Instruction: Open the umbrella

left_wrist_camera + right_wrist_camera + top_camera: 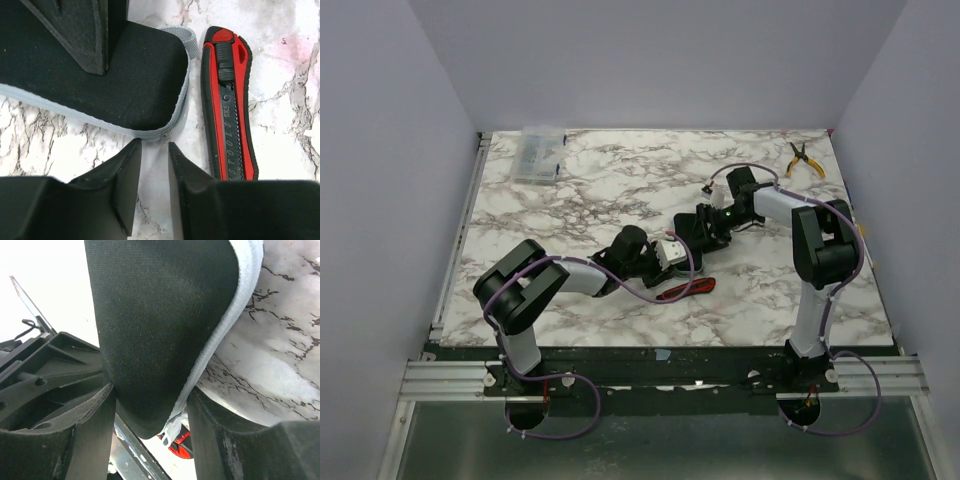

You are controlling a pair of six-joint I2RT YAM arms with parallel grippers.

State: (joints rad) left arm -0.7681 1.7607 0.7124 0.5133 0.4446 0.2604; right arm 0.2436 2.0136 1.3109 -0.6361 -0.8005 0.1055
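Pouch (160,315) is clamped in right gripper (150,392); left gripper (154,150) is held narrowly open, empty, near knife (225,110).

I work on a tabletop (620,190) with a white marble pattern, veined in grey and black, under soft, even light. Plain pale lilac-grey walls close it in on three sides: a back wall (660,60), a left wall (380,180) and a right wall (910,150). A slim metal rail (455,250) runs along the table's left edge. A ribbed aluminium beam (660,378) spans the near edge, above a dull grey-green floor (650,445).
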